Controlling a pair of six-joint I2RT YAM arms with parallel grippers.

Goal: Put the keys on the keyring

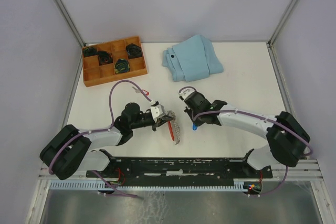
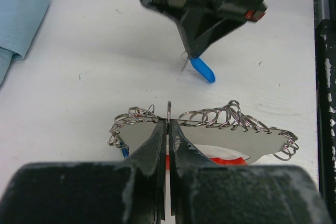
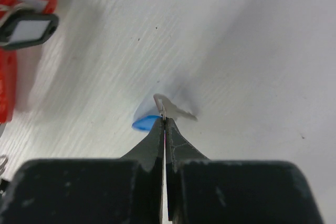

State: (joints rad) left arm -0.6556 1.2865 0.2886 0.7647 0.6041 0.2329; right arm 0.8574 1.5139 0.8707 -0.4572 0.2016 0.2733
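With the keyring point(image 2: 226, 116) pinched by 1 loop point(image 2: 169, 109) in the left tool point(image 2: 168, 125), the blue-tagged key point(image 2: 202, 70) clamped in the right tool point(image 3: 164, 125) should be steered squarely onto it.

keyring point(image 2: 220, 116): red strip, silvery wire loops
key point(image 2: 202, 70): blue tag, silver metal
cloth point(image 1: 191, 59): plain light blue
tray point(image 1: 115, 78): orange-brown wood
table point(image 1: 236, 82): white, a few dark specks
left gripper point(image 2: 168, 123): black, scuffed grey
right gripper point(image 3: 164, 121): black
cable point(image 1: 112, 96): purple
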